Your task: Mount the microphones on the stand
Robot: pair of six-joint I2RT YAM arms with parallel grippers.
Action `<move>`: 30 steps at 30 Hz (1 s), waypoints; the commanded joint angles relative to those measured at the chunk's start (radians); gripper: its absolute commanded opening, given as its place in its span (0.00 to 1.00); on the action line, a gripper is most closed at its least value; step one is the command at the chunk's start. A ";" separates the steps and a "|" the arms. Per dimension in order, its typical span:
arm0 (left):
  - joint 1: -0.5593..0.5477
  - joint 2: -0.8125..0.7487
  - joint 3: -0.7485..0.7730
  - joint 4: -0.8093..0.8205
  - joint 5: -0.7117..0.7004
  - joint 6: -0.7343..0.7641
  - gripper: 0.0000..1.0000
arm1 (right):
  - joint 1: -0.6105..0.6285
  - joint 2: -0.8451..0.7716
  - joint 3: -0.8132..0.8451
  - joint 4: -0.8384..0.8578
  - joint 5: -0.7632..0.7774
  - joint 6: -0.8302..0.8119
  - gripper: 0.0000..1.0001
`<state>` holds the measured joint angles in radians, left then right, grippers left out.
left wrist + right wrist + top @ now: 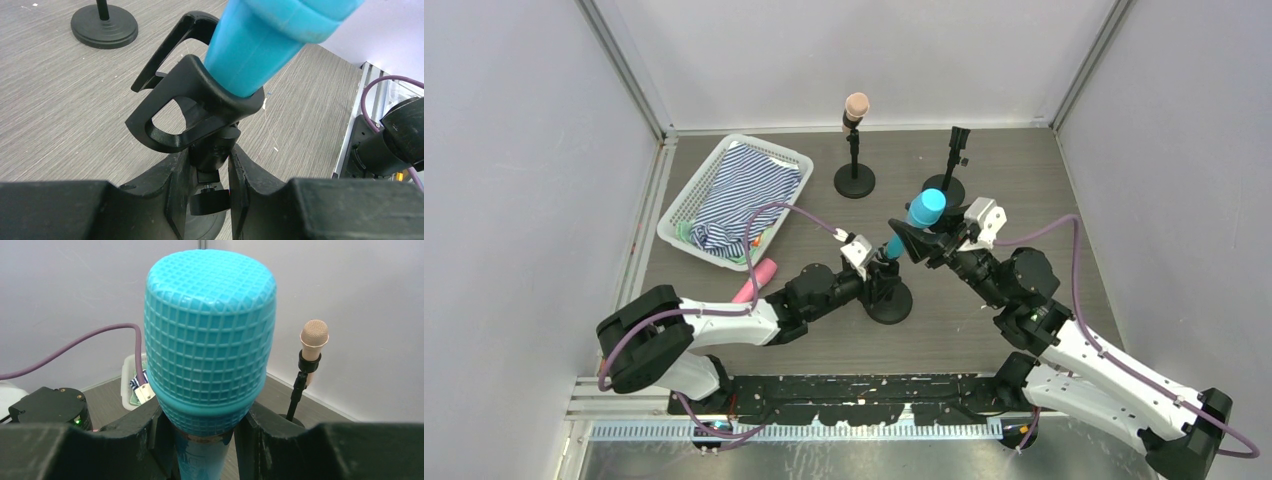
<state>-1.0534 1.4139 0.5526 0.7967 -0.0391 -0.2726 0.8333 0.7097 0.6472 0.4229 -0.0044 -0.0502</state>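
Right tool (pixel 202 427) grasps blue mic (pixel 210 335) just below its head; left tool (pixel 209 175) clenches the stand (pixel 214 150) beneath its clip (pixel 170 112).

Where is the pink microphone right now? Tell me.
Top view, left side: the pink microphone lies on the table just on the near side of the white basket, its lower end beside the left arm.

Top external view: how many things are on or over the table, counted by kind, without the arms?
Microphones: 3 (peach microphone, blue microphone, pink microphone)
Stands: 3 (back left stand, back right stand, near stand)
Baskets: 1 (white basket)
Cloths: 1 (striped cloth)
Total: 8
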 commanded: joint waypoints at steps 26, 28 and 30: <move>-0.005 0.014 0.060 -0.081 0.111 0.042 0.00 | -0.002 0.018 0.031 -0.498 -0.043 -0.095 0.01; -0.004 0.011 0.060 -0.090 0.108 0.051 0.00 | -0.002 0.036 0.057 -0.562 -0.044 -0.085 0.01; -0.005 0.011 0.060 -0.091 0.107 0.054 0.00 | -0.003 0.051 0.057 -0.595 -0.039 -0.069 0.01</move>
<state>-1.0477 1.4288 0.5842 0.7586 0.0032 -0.2474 0.8307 0.7063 0.7082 0.1310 -0.0589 -0.1505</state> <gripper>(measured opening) 0.310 0.453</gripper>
